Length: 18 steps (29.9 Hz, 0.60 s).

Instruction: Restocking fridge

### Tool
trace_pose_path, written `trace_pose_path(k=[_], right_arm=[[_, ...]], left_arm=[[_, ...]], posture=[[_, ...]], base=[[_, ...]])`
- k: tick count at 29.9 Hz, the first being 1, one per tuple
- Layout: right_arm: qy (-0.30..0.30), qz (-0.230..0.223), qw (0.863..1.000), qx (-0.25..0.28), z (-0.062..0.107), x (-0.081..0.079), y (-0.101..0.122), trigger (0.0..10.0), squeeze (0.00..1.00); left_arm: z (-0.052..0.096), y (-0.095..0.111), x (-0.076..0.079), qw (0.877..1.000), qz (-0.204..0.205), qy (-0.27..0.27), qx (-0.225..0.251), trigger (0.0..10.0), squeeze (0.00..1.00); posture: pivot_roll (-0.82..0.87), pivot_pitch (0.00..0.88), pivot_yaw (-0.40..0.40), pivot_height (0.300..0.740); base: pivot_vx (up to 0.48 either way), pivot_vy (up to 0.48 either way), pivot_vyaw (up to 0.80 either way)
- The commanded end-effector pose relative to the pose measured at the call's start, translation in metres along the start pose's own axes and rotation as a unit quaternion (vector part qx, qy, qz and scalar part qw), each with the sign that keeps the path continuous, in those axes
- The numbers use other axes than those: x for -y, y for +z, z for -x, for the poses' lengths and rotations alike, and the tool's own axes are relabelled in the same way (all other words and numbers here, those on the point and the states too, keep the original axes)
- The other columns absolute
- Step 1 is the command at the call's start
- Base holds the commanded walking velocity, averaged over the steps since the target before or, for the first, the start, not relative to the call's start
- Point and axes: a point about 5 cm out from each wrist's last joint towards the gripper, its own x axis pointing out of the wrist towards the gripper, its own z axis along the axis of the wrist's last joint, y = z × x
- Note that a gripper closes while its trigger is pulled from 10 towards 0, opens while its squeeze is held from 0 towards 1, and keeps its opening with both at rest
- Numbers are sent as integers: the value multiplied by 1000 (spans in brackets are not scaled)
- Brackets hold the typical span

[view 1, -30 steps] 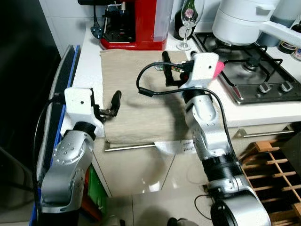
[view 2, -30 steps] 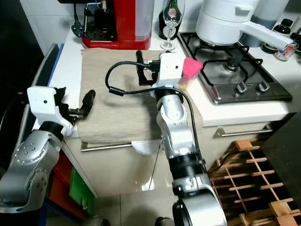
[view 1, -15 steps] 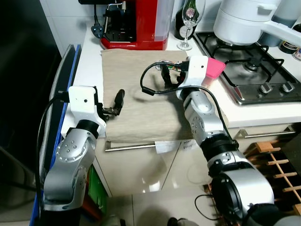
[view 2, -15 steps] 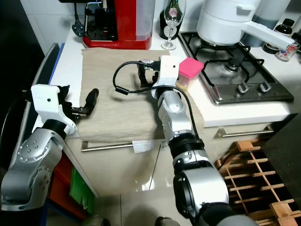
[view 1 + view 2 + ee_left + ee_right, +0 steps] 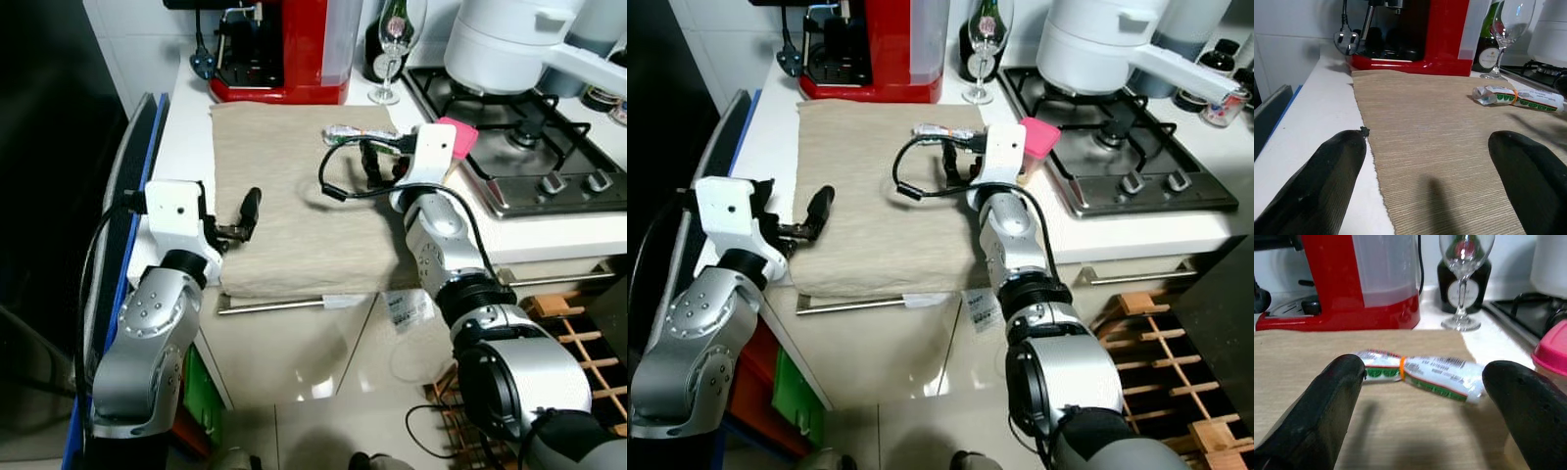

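So, in the head views, a small wrapped packet (image 5: 359, 131) is seen lying on the beige cloth (image 5: 284, 206), at the cloth's far edge near the red coffee machine (image 5: 284, 49). The right gripper (image 5: 377, 164) is being held just short of the packet, on the cloth's stove-side half, probably so the pink-lidded container is being approached. A pink-lidded container (image 5: 453, 142) is sitting just off the cloth's edge beside that wrist. The left gripper (image 5: 245, 208) is being parked low over the cloth's near corner, seemingly out of the way.

From the left wrist, its fingers (image 5: 1327, 181) are being kept wide apart with nothing between them, and the packet (image 5: 1518, 96) is seen well across the cloth, by the wine glass (image 5: 1507, 29).

From the right wrist, the fingers (image 5: 1317, 406) are likewise being held spread and empty, and the packet (image 5: 1418, 374) is being framed right between them, a little farther along the cloth. Looks like the pickup isn't done yet.
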Motion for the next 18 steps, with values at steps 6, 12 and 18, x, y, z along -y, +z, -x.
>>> trace_pose_path(k=[6, 12, 18], right_arm=[[-17, 18, 999, 32, 7, 19, 7, 10000, 200], [-9, 41, 998, 37, 20, 25, 0, 10000, 200], [1, 54, 998, 23, 36, 30, -11, 10000, 200]], left_arm=[[-2, 0, 2, 1000, 0, -5, -3, 10000, 0], [-4, 0, 2, 1000, 1, -8, -4, 10000, 0], [-5, 0, 3, 1000, 4, -8, -3, 10000, 0]], posture=[[67, 68, -29, 740], [54, 61, -27, 740], [51, 54, -33, 740]], base=[[0, 0, 0], [0, 0, 0], [0, 0, 0]])
